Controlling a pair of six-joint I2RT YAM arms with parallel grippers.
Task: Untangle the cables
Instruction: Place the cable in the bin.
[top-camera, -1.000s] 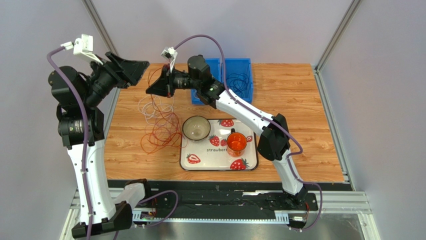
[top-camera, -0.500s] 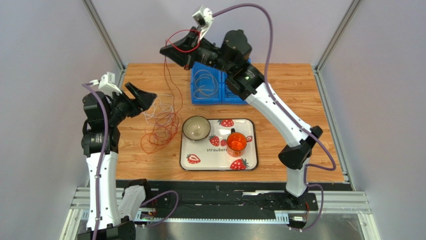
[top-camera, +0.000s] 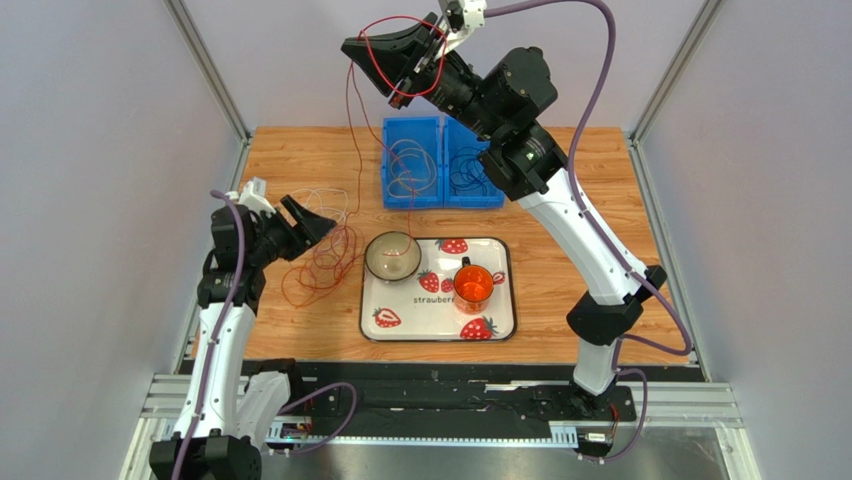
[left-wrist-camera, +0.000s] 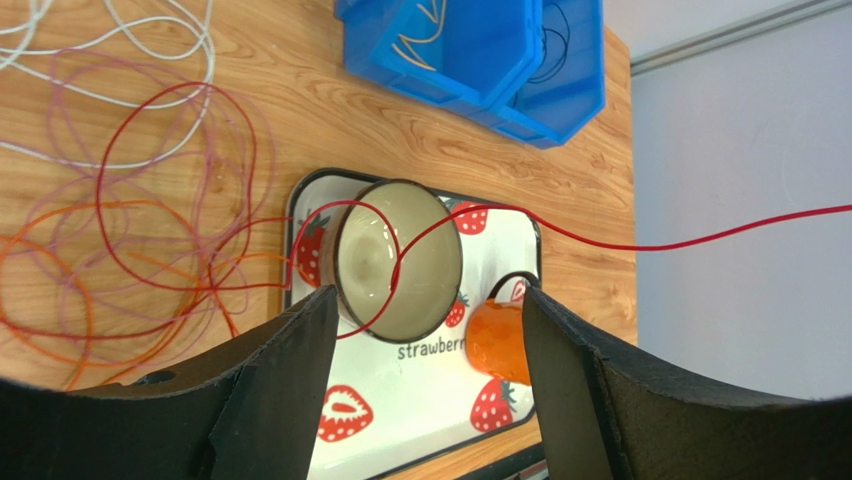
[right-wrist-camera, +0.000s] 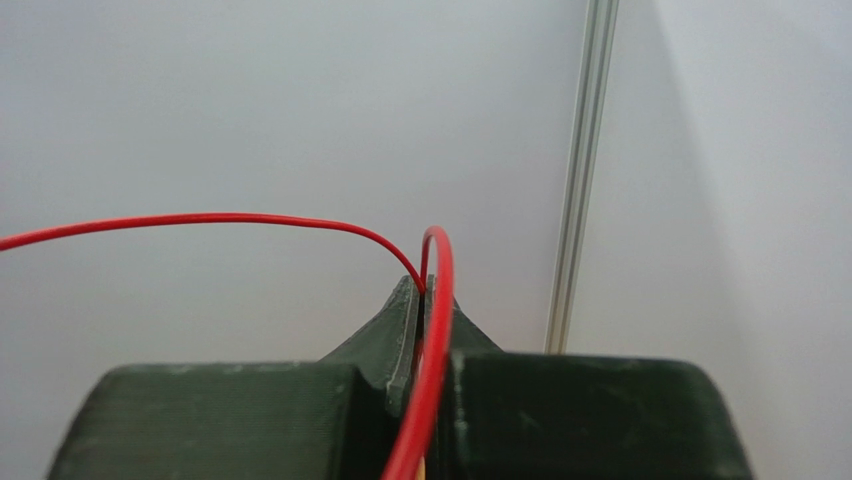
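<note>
- Here, at the left, the left gripper (top-camera: 312, 222) hung low over the left side of the table (top-camera: 600, 210). Its fingers stood apart with nothing between them.
- Just beside it, the tangled cables (top-camera: 322, 262) lay on the wood in loose loops. The orange and reddish loops were nearest the tray, and the white ones lay further back.
- From that pile a red cable (top-camera: 349, 130) rose steeply to the right gripper (top-camera: 385, 60), which was raised high above the far edge of the table. In the right wrist view its fingers were pinched together on the strand, which arched over their tips.
- In the left wrist view, the same red strand passed across the bowl (left-wrist-camera: 395, 262); whether it touched the rim could not be told.
- That bowl sat at the far-left corner of the strawberry-printed tray (top-camera: 440, 325), with an orange cup (top-camera: 473, 285) to its right.
- Behind the tray stood a blue bin (top-camera: 442, 195) with two compartments. A pale cable (top-camera: 405, 160) lay coiled in the left one and a dark cable (top-camera: 475, 165) in the right.
</note>
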